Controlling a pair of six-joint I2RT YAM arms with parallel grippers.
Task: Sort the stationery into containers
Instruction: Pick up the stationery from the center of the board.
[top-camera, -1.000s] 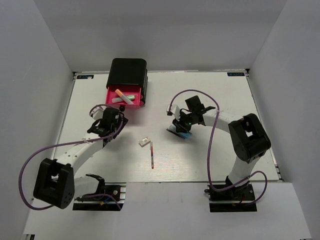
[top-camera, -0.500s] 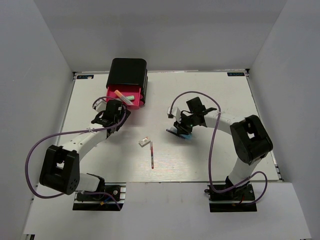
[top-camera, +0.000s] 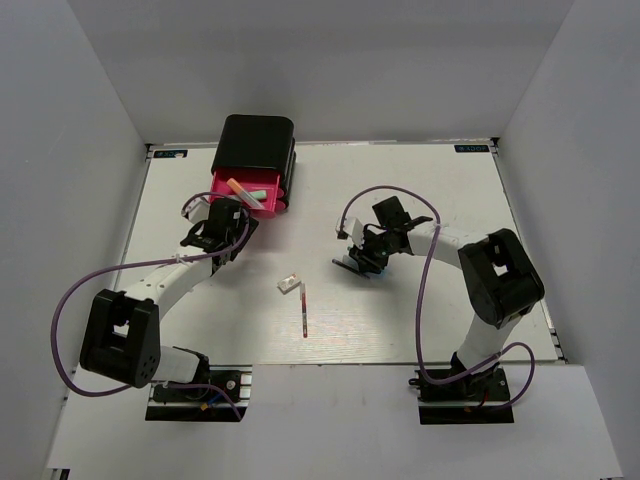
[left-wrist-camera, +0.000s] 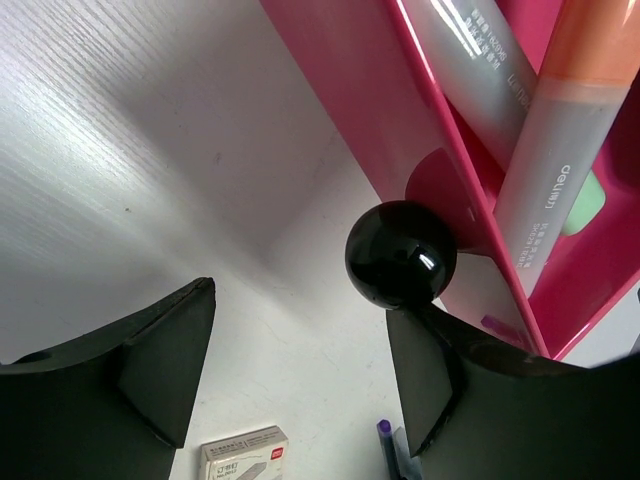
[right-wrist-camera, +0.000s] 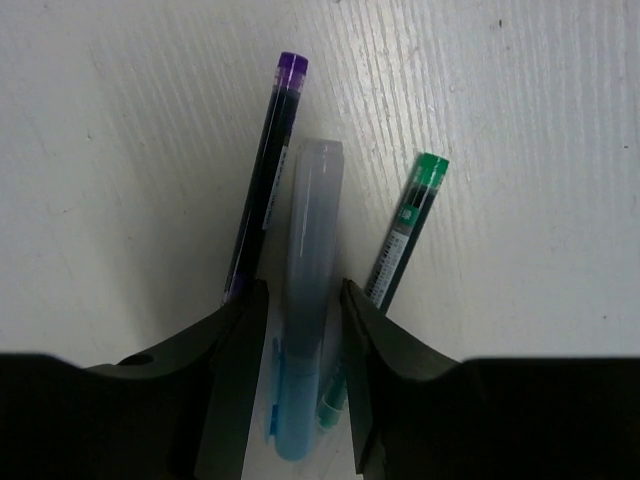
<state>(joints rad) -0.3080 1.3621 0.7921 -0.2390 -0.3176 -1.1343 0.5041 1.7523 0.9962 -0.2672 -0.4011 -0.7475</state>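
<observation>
The containers are a glossy black box (top-camera: 258, 140) with a pink drawer (top-camera: 250, 193) pulled out. An orange-capped marker (left-wrist-camera: 565, 130) and a grey marker with a pale green cap (left-wrist-camera: 585, 200) lie in that drawer. My left gripper (left-wrist-camera: 300, 350) is open just below the drawer's black knob (left-wrist-camera: 400, 252), which sits by its right finger (left-wrist-camera: 430, 385). My right gripper (right-wrist-camera: 300, 330) is low on the table, open, its fingers closely either side of a pale blue pen (right-wrist-camera: 312, 230). A purple-tipped pen (right-wrist-camera: 265, 170) and a green-tipped pen (right-wrist-camera: 408, 225) lie just outside the jaws.
A small white staple box (top-camera: 289, 283) and a thin red pen (top-camera: 303, 311) lie mid-table between the arms. The staple box (left-wrist-camera: 240, 455) also shows under the left gripper. Grey walls enclose the white table (top-camera: 450, 200) on three sides.
My left gripper has moved up the table to the drawer's knob. My right gripper's jaws have widened slightly around the blue pen, which lies on the table.
</observation>
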